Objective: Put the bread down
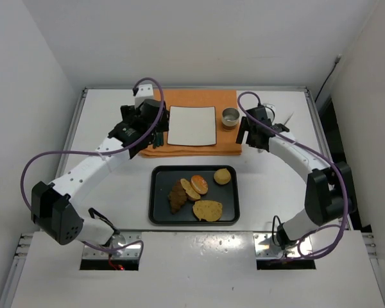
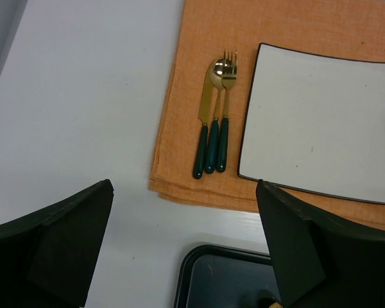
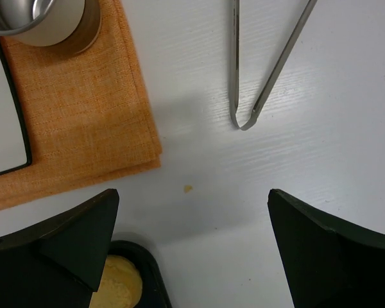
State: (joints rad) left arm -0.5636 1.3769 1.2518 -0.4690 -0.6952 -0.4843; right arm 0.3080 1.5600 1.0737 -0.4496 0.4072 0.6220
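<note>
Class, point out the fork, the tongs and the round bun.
fork (image 2: 222, 144), left wrist view, on its dark handle.
tongs (image 3: 282, 64), right wrist view, on the right-hand arm.
bun (image 1: 222, 176), top view, centre of its crust.

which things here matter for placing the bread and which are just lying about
For the job: bread, tray, plate, perhaps the tongs.

Lying about: cutlery, cup, mat.

Woven cloth placemat (image 2: 199, 77) (matt, rough)
</note>
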